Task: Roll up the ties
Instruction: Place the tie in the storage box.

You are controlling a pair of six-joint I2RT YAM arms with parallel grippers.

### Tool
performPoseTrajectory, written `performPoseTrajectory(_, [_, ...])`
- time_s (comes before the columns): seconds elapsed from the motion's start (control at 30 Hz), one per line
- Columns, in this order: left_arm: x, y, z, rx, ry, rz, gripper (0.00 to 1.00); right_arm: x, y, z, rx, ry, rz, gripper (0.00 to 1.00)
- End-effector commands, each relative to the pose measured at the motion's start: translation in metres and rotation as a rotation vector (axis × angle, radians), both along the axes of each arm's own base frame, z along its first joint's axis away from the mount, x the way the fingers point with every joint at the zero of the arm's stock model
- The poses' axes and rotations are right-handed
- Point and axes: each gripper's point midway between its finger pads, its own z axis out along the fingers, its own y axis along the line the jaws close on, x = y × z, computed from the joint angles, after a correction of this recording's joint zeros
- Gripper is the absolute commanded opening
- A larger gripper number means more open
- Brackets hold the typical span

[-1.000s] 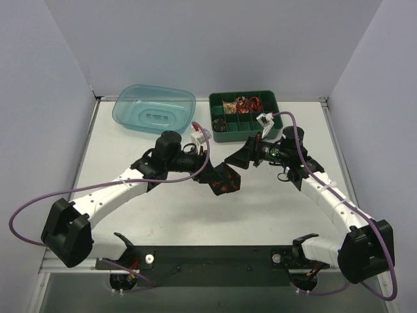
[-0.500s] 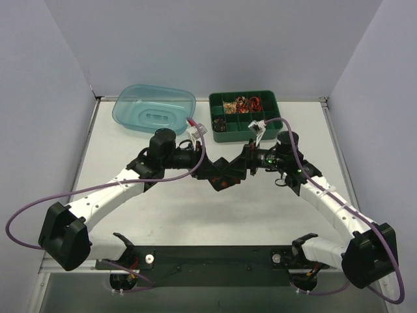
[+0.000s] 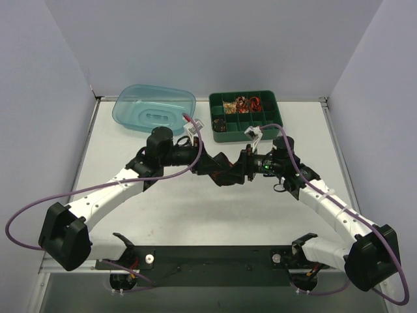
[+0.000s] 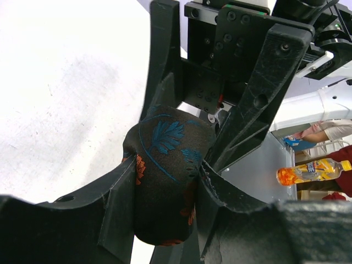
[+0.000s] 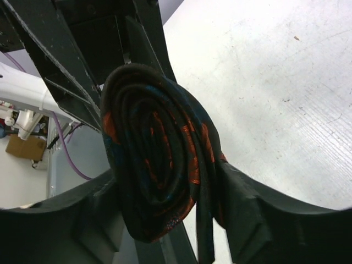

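White bench (image 3: 163, 215) in the top view carries both arms meeting mid-bench, where the left tool (image 3: 210, 166) and right tool (image 3: 241, 171) face each other with the rolled tie (image 3: 225, 173) between them, in front of a green compartment tray (image 3: 234, 137). Left wrist view: the left tool's fingers (image 4: 118, 214) are clenched on the flanks of the roll. Right wrist view: the spiral end of the roll sits gripped between the right tool's fingers (image 5: 247, 220).
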Motion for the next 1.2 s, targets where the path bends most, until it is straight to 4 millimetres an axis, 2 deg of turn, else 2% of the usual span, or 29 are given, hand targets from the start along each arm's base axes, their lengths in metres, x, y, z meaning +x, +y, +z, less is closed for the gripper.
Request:
performPoseTrajectory(0.0, [0.001,0.001,0.05,-0.117,-0.134,-0.01,0.0,-0.001,0.004,0.006,0.019,-0.045,0.035,0.47])
performPoseTrajectory(0.1, [-0.001,0.001,0.05,-0.126,-0.135,-0.021,0.0,0.001,0.005,0.009,0.028,-0.046,0.032,0.31])
performPoseTrajectory(0.17, [0.0,0.001,0.05,-0.128,-0.135,-0.015,0.0,0.0,0.006,0.011,0.038,-0.04,0.036,0.26])
performPoseTrajectory(0.33, [0.003,0.001,0.055,-0.153,-0.135,0.005,0.0,-0.002,0.009,0.019,0.067,-0.033,0.058,0.02])
performPoseTrajectory(0.53, [0.011,0.002,0.055,-0.152,-0.138,0.051,0.0,0.001,0.011,0.026,0.072,-0.018,0.056,0.0])
performPoseTrajectory(0.63, [0.023,0.005,0.053,-0.118,-0.144,0.119,0.0,0.009,0.009,0.028,0.062,-0.014,0.021,0.0])
performPoseTrajectory(0.67, [0.026,0.008,0.046,-0.082,-0.13,0.146,0.0,0.016,0.007,0.025,0.05,-0.004,-0.013,0.0])
performPoseTrajectory(0.7, [0.032,0.012,0.044,-0.065,-0.125,0.18,0.03,0.021,0.004,0.025,0.04,0.002,-0.035,0.0])
performPoseTrajectory(0.73, [0.041,0.018,0.041,-0.03,-0.114,0.249,0.16,0.028,0.003,0.026,0.033,0.005,-0.053,0.0])
performPoseTrajectory(0.77, [0.047,0.022,0.04,-0.012,-0.107,0.291,0.21,0.033,0.002,0.025,0.028,0.015,-0.07,0.0])
performPoseTrajectory(0.8, [0.057,0.03,0.041,0.006,-0.109,0.36,0.4,0.039,0.0,0.023,0.02,0.023,-0.09,0.0])
performPoseTrajectory(0.87, [0.066,0.04,0.04,0.035,-0.09,0.429,0.57,0.05,0.0,0.029,0.021,0.017,-0.118,0.0])
performPoseTrajectory(0.9, [0.075,0.046,0.045,0.035,-0.103,0.488,0.68,0.057,-0.001,0.024,0.011,0.036,-0.134,0.0])
performPoseTrajectory(0.93, [0.076,0.051,0.041,0.061,-0.083,0.507,0.74,0.061,0.001,0.029,0.015,0.029,-0.135,0.0])
performPoseTrajectory(1.03, [0.088,0.061,0.048,0.065,-0.086,0.567,0.85,0.072,0.005,0.032,0.025,0.033,-0.14,0.0])
performPoseTrajectory(1.07, [0.093,0.065,0.049,0.073,-0.081,0.583,0.86,0.076,0.007,0.038,0.031,0.025,-0.141,0.0])
performPoseTrajectory(1.13, [0.105,0.077,0.04,0.118,-0.053,0.642,0.9,0.087,0.008,0.036,0.023,0.031,-0.166,0.0])
performPoseTrajectory(1.17, [0.112,0.084,0.046,0.127,-0.063,0.69,0.92,0.094,0.009,0.044,0.026,0.012,-0.176,0.0])
